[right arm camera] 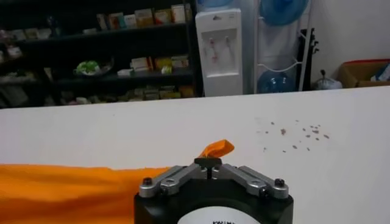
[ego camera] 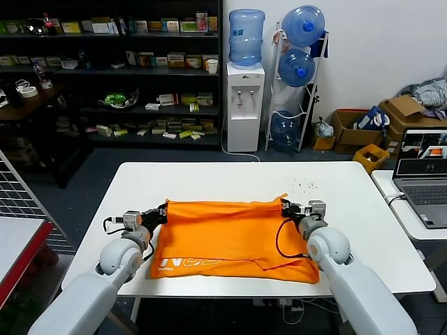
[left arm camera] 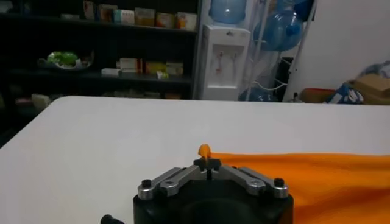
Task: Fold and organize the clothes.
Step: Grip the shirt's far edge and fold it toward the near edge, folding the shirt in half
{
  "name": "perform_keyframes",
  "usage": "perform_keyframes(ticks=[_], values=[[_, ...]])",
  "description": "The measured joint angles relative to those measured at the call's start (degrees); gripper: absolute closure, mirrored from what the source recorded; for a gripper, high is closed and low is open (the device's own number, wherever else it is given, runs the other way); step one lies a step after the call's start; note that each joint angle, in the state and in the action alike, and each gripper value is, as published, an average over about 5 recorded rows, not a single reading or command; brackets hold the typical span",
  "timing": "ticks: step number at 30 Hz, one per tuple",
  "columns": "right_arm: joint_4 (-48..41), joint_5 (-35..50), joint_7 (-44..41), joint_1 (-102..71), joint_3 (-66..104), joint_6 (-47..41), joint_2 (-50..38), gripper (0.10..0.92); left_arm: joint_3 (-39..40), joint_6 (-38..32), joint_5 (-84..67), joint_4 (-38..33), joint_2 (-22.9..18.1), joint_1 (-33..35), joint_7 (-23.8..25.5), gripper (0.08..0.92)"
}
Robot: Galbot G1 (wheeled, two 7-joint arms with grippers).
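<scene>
With both the left gripper (ego camera: 165, 211) and right gripper (ego camera: 286, 207) pinching the orange T-shirt's (ego camera: 230, 237) far corners at mid-frame, fingers closed on cloth, they should travel level and together so the fold lands square on the white counter (ego camera: 209, 178).

White table (ego camera: 349, 209), shelves (ego camera: 112, 70), water cooler (ego camera: 246, 105)

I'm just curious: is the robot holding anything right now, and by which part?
Yes. Both grippers, left gripper and right gripper, are shut on the orange T-shirt, pinching its two far corners.
</scene>
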Motion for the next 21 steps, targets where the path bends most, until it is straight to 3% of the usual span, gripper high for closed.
perform_keyframes(ticks=[16, 21], values=[[15.3, 2.2, 3.2, -13.6, 4.6, -2.6, -5.8, 0.895, -2.9, -0.6, 1.2, -11.8, 3.9, 10.9, -2.7, 0.908], [17.7, 2.1, 3.2, -16.5, 6.1, -3.1, -6.6, 0.783, -3.1, -0.6, 1.5, -14.5, 4.4, 13.9, -3.1, 0.817]])
